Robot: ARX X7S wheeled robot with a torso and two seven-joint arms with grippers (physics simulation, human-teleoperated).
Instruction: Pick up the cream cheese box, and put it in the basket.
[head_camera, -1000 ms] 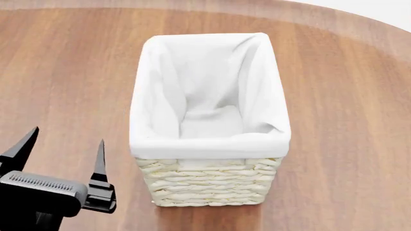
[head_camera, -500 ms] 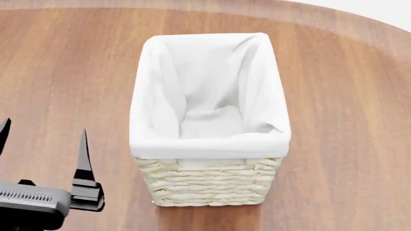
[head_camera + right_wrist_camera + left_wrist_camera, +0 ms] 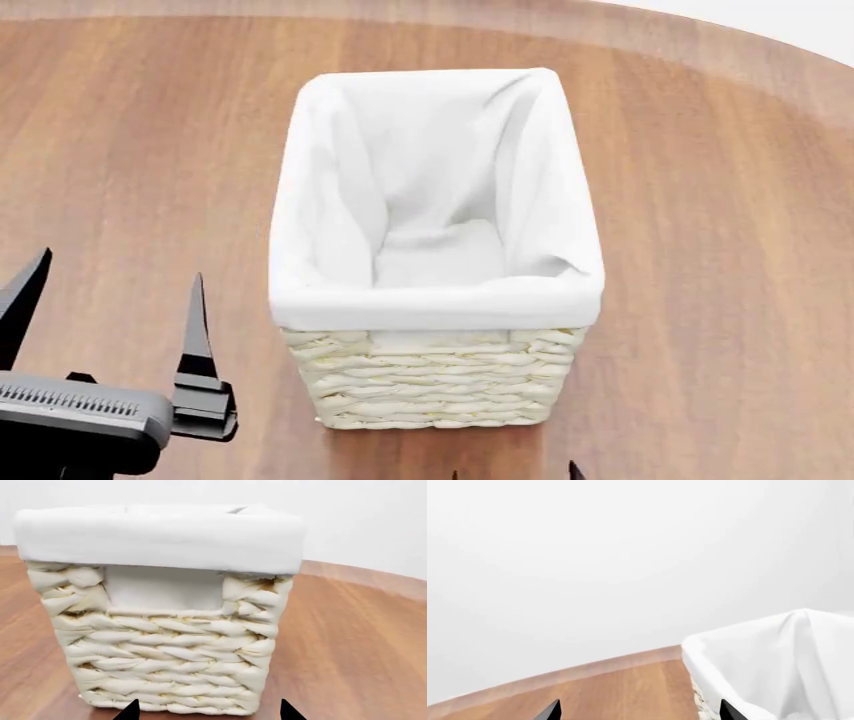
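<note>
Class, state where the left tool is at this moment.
In the head view, the left tool sits low at the left, open above the wooden table, just left of the basket.

Bare wooden surface (image 3: 120, 160) ahead of left end effector (image 3: 110, 300); basket (image 3: 434, 375) blocking just beside it, directly before right end effector (image 3: 208, 711).

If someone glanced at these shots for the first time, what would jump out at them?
The tall woven basket with its white cloth liner, standing mid-table on the wooden table. Next, the left gripper, black and open, beside the basket at the head view's lower left. No cream cheese box shows in any view.
</note>
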